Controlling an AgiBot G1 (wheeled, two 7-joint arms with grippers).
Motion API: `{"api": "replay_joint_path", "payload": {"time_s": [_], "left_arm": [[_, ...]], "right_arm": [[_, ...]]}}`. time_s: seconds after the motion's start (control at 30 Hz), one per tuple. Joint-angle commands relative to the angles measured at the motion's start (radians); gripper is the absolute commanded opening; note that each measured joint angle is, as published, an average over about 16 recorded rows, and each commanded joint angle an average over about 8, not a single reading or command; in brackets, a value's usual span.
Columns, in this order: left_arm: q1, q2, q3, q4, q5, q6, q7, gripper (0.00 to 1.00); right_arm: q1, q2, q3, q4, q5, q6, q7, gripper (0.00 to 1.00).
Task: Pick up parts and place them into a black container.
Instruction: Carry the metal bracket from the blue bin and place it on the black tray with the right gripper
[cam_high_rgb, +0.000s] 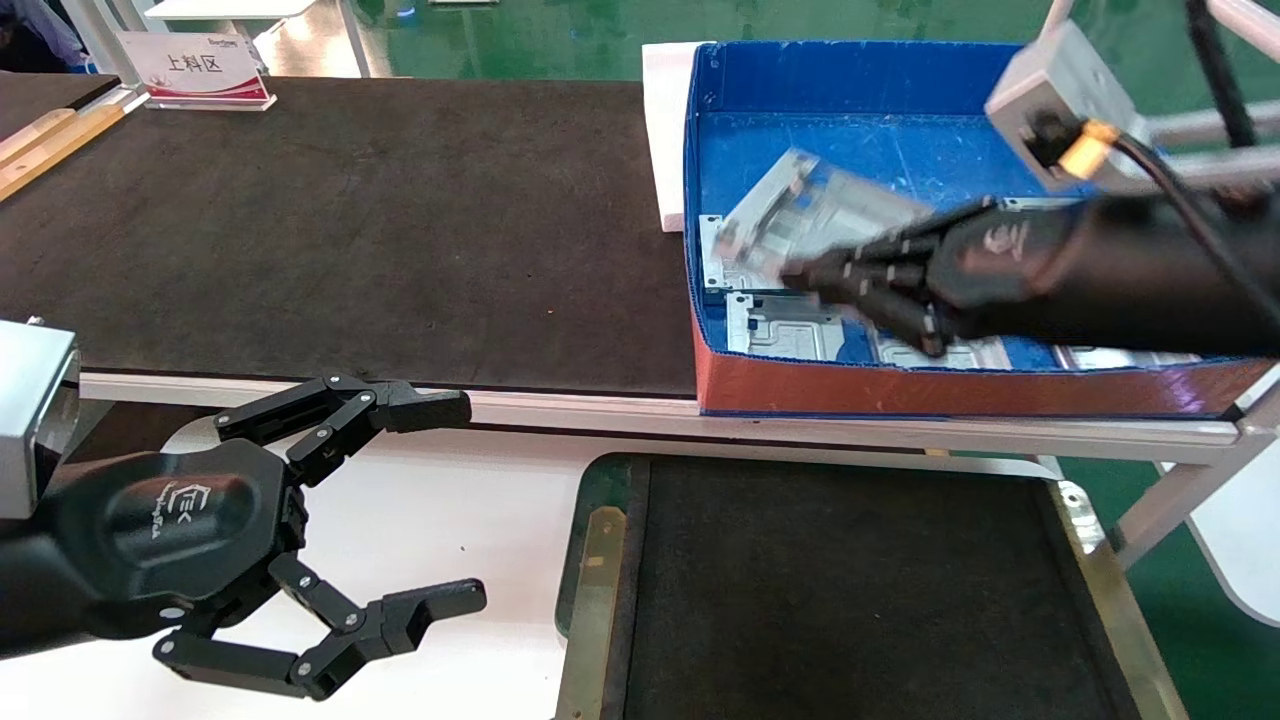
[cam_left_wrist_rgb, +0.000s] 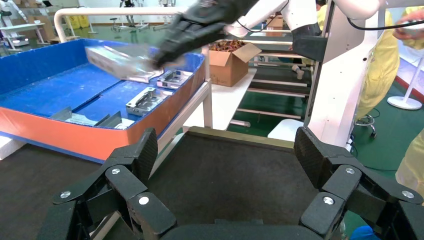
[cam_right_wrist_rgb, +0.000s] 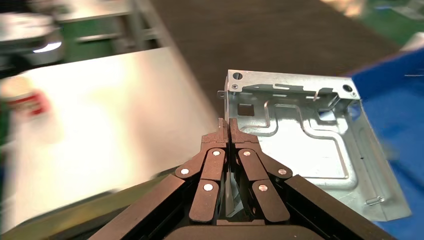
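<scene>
Pinched on one edge, right gripper (cam_right_wrist_rgb: 228, 131) jaws are carrying a stiff, light, slippery plate (cam_right_wrist_rgb: 300, 140) above the blue box (cam_high_rgb: 900, 100); left gripper (cam_high_rgb: 455, 505) is idling wide.

A deep blue corrugated-plastic box with a red front (cam_high_rgb: 960, 390) sits beside a long black table mat (cam_high_rgb: 350, 230); a white sign card (cam_high_rgb: 195, 68) stands at the mat's far corner.

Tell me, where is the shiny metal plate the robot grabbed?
The metal plate hangs over the blue box on the right of the head view, pinched by the right gripper.
</scene>
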Motion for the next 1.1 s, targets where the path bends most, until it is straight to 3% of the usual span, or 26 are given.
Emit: {"api": "replay_joint_path", "payload": {"time_s": [0.03,0.2,0.37,0.57,0.8,1.1], "left_arm": [[0.000,0.000,0.000,0.000,0.000,0.000,0.000,1.00],[0.000,0.000,0.000,0.000,0.000,0.000,0.000,1.00],[0.000,0.000,0.000,0.000,0.000,0.000,0.000,1.00],[0.000,0.000,0.000,0.000,0.000,0.000,0.000,1.00],[0.000,0.000,0.000,0.000,0.000,0.000,0.000,1.00],[0.000,0.000,0.000,0.000,0.000,0.000,0.000,1.00]], "right_arm": [[0.002,0.019,0.011,0.009,0.066,-0.069,-0.034,0.00],[-0.011,0.027,-0.002,0.011,0.163,-0.203,-0.072,0.00],[-0.061,0.020,-0.043,0.014,0.188,-0.247,-0.122,0.00],[-0.118,-0.006,-0.106,0.017,0.169,-0.248,-0.224,0.00],[-0.142,-0.076,-0.179,0.019,0.071,-0.223,-0.361,0.00],[-0.181,-0.151,-0.232,0.005,-0.055,-0.138,-0.446,0.00]]}}
